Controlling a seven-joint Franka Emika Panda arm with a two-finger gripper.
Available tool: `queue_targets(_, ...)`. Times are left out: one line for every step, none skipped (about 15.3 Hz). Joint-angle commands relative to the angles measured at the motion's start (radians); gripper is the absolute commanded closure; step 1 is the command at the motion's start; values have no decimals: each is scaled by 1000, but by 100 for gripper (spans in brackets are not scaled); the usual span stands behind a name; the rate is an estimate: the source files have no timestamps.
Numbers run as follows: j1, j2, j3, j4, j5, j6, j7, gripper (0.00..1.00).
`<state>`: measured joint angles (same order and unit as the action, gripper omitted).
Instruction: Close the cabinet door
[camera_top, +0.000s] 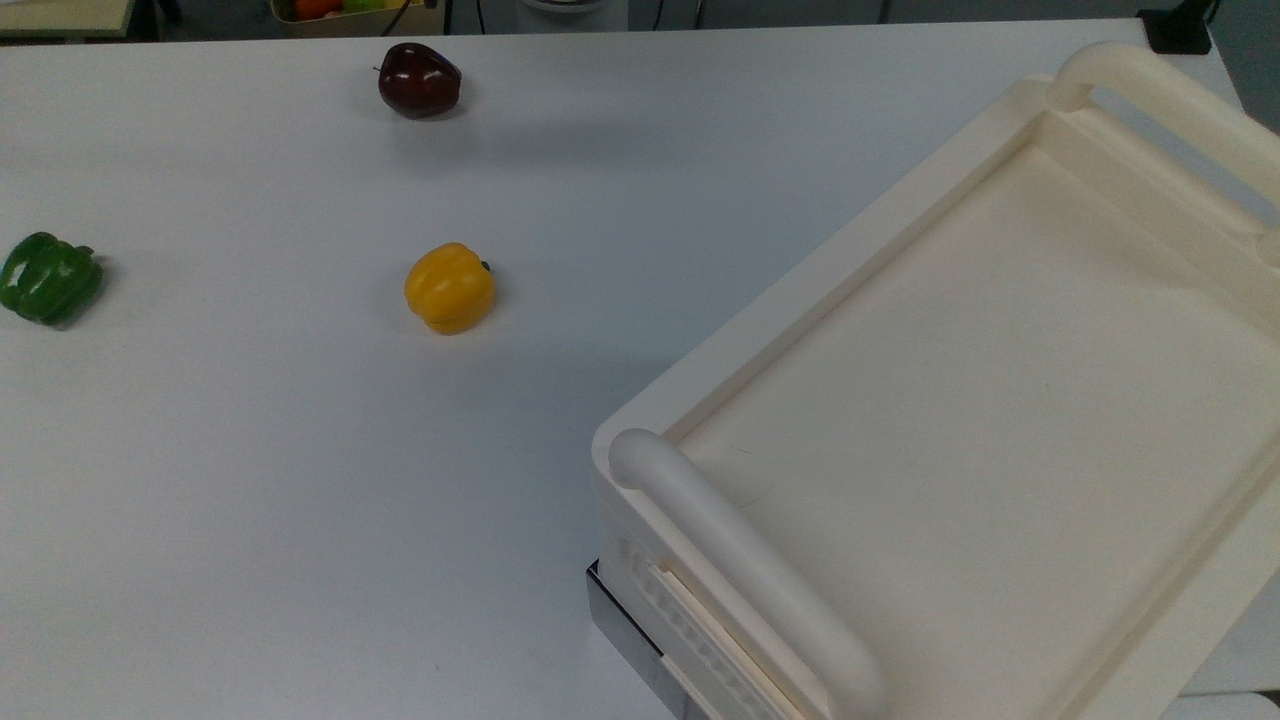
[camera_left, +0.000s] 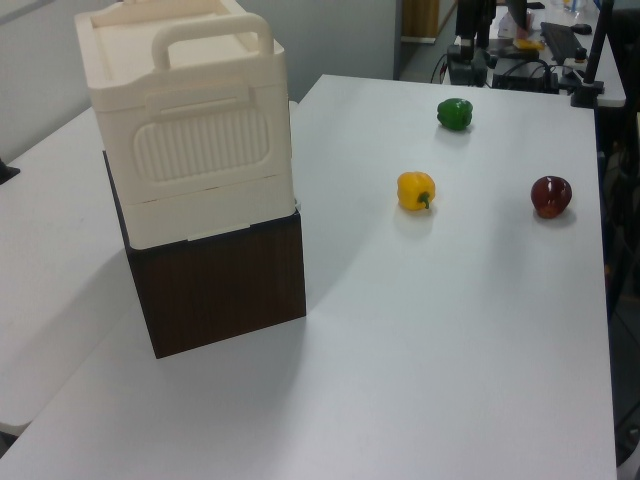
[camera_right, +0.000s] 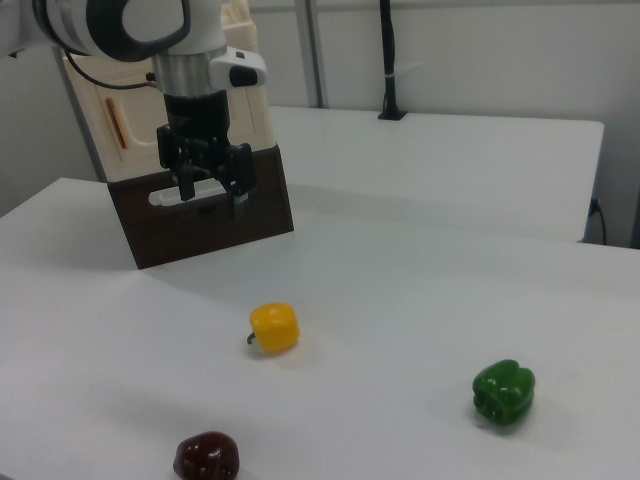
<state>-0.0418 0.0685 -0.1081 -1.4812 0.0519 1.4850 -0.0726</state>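
**Visitor:** At the bench, what makes this step go well?

**Technician:** A flat, steady push, I'd say. The cabinet door (camera_right: 135, 140) is a thin cream panel on the cabinet (camera_right: 258, 110), so the claw should meet it near its free end, by the copper strip handle (camera_right: 118, 125). Then it should press straight toward the cabinet body until the panel sits flush. Pushing close to the hinge would give poor leverage, and a glancing touch could skid off the smooth plastic.

**Visitor:** And where is the gripper (camera_right: 212, 200)?

**Technician:** In the right view it hangs with its fingers pointing down and spread apart, grasping nothing. It sits in front of the dark brown base (camera_right: 210, 230) under the cream unit. The door lies at the right view's left of it and a little higher — near, but apart as far as I can judge.

**Visitor:** Is the door ajar?

**Technician:** I cannot tell — it looks close to flush. The yellow pepper (camera_right: 274, 328) lies well clear on the table (camera_right: 430, 290), nearer the camera.
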Motion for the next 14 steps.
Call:
queue_targets(3,-22,-1,-4,-12,-28,-1,0)
queue_targets(3,-23,-1,-4,-12,-28,-1,0)
queue_targets(2,-23,-1,-4,-12,-28,1,0)
queue_targets(0,-24,-2,-4,-12,-28,2,0)
queue_targets(-1,-24,-2,-4,-12,-26,2,0)
queue_targets(-4,-24,-2,-2,-12,-23,2,0)
queue_targets(-4,-24,-1,-4,-12,-23,2,0)
queue_targets(-4,-24,-2,-4,-12,-25,2,0)
queue_targets(-4,-26,-2,-4,-12,-25,2,0)
queue_targets(-4,-32,-2,-4,-12,-23,2,0)
queue_targets(-6,-33,-2,-4,-12,-23,-1,0)
queue_targets(-6,-33,-2,-4,-12,-23,-1,0)
queue_targets(-6,-33,-2,-4,-12,-23,-1,0)
queue_targets(-4,-33,-2,-4,-12,-25,-1,0)
